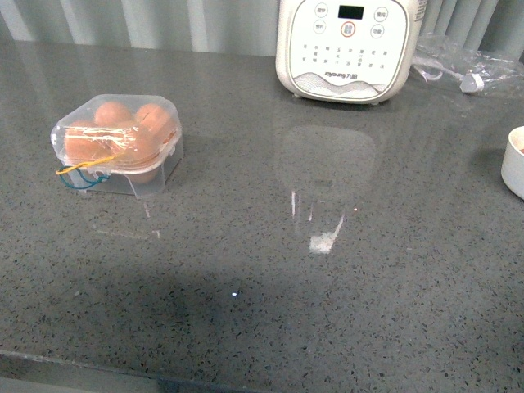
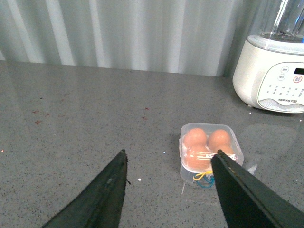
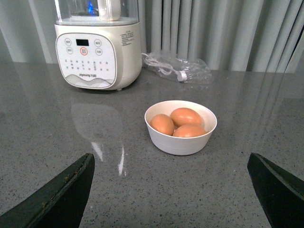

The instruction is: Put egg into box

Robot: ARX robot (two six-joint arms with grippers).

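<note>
The clear box (image 1: 119, 147) stands on the grey counter at the left, lid down over several orange-brown eggs (image 1: 115, 115). Yellow and blue bands (image 1: 82, 176) hang at its front. I cannot tell one egg from the others. In the left wrist view the box (image 2: 210, 152) lies just past my open, empty left gripper (image 2: 171, 153), near one fingertip. My right gripper (image 3: 171, 156) is open and empty, a little short of a white bowl (image 3: 180, 142) holding three brown eggs (image 3: 185, 116). Neither gripper shows in the front view.
A white appliance (image 1: 348, 49) stands at the back of the counter, also in the right wrist view (image 3: 97, 52). A clear bag with a cable (image 1: 463, 65) lies to its right. The bowl's rim (image 1: 514, 164) shows at the far right edge. A curtain hangs behind.
</note>
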